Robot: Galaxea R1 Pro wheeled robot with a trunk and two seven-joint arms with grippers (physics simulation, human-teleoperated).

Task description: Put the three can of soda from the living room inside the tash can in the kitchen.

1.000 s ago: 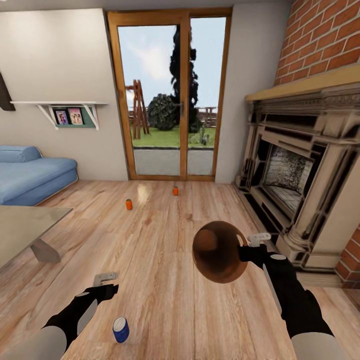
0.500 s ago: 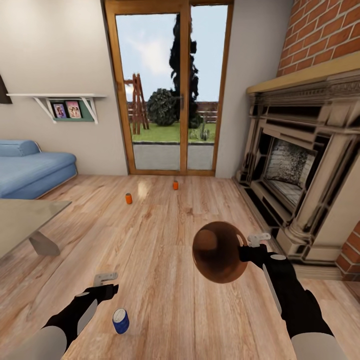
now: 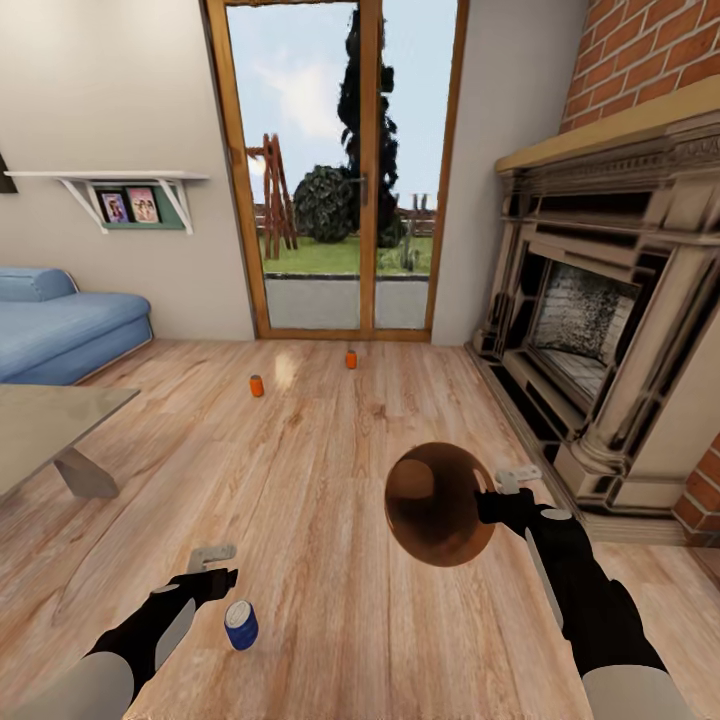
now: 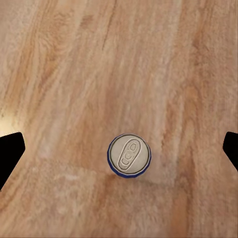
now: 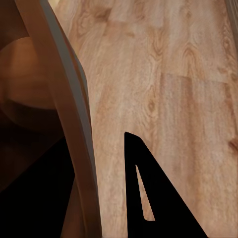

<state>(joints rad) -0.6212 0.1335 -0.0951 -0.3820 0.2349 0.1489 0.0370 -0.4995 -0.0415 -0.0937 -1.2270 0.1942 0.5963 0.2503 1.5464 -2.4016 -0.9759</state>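
A dark blue can of soda [image 3: 240, 625] stands upright on the wood floor, just right of my left gripper [image 3: 213, 566]. In the left wrist view its pale top [image 4: 129, 154] lies between the widely spread fingers [image 4: 10, 153], which stand open above it. Two orange soda cans [image 3: 257, 385] [image 3: 351, 359] stand far ahead near the glass garden doors [image 3: 345, 170]. My right gripper [image 3: 495, 497] is shut on the rim of the tash can [image 3: 440, 503], held in the air with its brown inside facing the camera. Its rim [image 5: 69, 99] runs between that gripper's fingers [image 5: 148, 198].
A blue sofa [image 3: 60, 335] stands at the left wall, with a glass-topped table [image 3: 45, 430] in front of it. The carved stone fireplace [image 3: 600, 340] fills the right side. Open wood floor [image 3: 320, 480] stretches between me and the doors.
The whole picture has shifted upward, so the camera has moved. In the head view the blue can now lies closer to my left gripper. The right gripper still holds the bin.
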